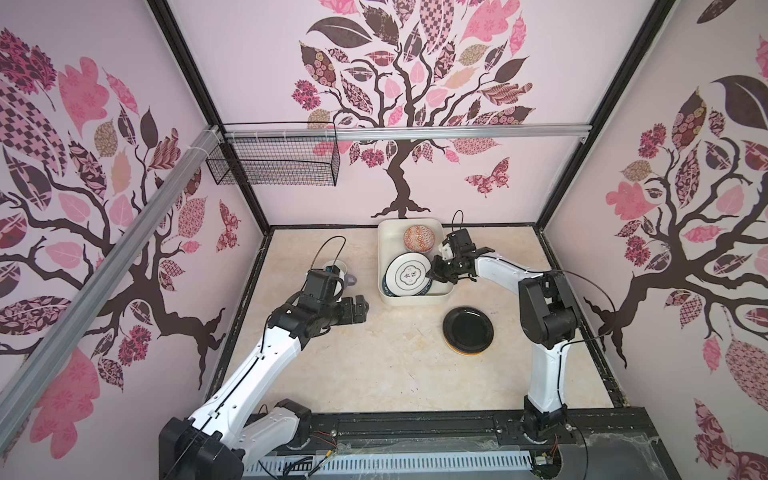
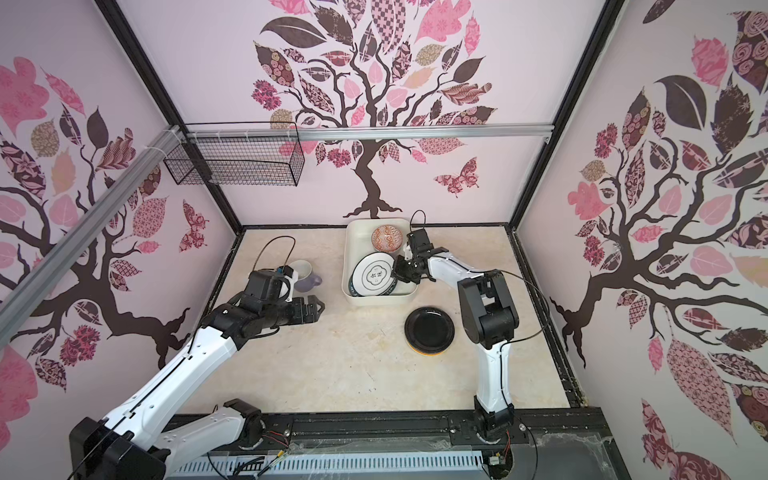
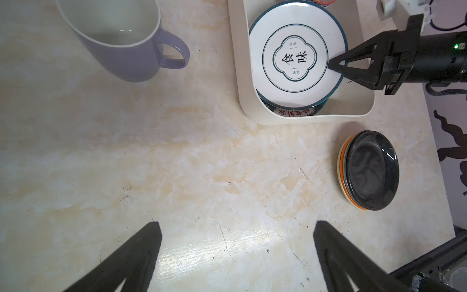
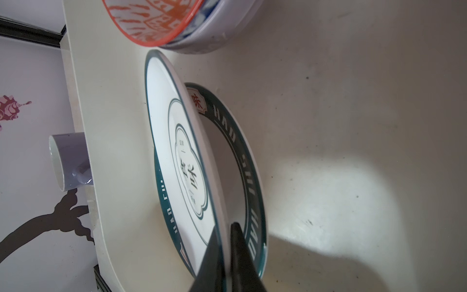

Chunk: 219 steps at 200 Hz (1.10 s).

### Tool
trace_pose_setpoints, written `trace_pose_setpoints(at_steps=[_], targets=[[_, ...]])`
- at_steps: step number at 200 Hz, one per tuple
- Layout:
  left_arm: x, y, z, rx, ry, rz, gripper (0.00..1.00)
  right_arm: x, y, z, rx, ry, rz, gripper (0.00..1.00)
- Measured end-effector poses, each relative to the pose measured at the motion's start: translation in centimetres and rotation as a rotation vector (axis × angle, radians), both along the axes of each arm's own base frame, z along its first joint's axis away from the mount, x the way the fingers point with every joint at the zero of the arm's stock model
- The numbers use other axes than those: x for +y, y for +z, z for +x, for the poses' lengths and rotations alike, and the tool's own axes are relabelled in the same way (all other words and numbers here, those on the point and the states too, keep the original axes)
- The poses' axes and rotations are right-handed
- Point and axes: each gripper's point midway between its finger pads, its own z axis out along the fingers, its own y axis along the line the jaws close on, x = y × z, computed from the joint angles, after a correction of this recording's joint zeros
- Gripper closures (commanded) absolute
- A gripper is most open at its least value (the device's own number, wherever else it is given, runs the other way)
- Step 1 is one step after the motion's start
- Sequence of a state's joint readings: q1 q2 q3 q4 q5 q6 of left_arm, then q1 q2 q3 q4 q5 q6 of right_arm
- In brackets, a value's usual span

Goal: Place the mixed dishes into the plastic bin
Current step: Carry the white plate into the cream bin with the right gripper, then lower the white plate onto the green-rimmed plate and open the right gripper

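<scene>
White black-ringed plate point(image 1: 407, 274) sits tilted inside plastic bin point(image 1: 380, 253), over green-lettered plate point(image 4: 249, 182), its rim clamped by right pincer point(image 1: 430, 272). Orange-patterned bowl point(image 1: 419, 238) at bin's far end; black plate point(image 1: 468, 329) tops a stack on bench point(image 1: 365, 365) near bin. Left pincer point(image 3: 236, 225) spread wide above bare bench, lavender mug point(image 3: 121, 43) near.

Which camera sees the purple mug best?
Left wrist view: the lavender mug is big and close, handle clear. In both top views it is small, partly behind the left arm. The right wrist view shows only a bit past the plastic bin.
</scene>
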<state>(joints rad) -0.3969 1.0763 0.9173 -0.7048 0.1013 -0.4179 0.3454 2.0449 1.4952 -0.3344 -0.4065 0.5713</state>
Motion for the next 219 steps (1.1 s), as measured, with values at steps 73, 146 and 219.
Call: trace_pose_setpoints(at_steps=[73,146,219], targets=[[-0.1,0.1,0.0,0.002,-0.004,-0.010,0.02,-1.3,-1.4,-0.7,0.029,-0.004,-0.088,0.68],[-0.1,0.7,-0.1,-0.020,-0.006,-0.022,0.02,-2.1,-1.9,-1.0,0.033,-0.003,-0.142,0.61],[-0.2,1.0,-0.1,-0.029,-0.009,-0.029,0.02,-2.5,1.1,-1.5,-0.020,0.007,-0.160,0.54]])
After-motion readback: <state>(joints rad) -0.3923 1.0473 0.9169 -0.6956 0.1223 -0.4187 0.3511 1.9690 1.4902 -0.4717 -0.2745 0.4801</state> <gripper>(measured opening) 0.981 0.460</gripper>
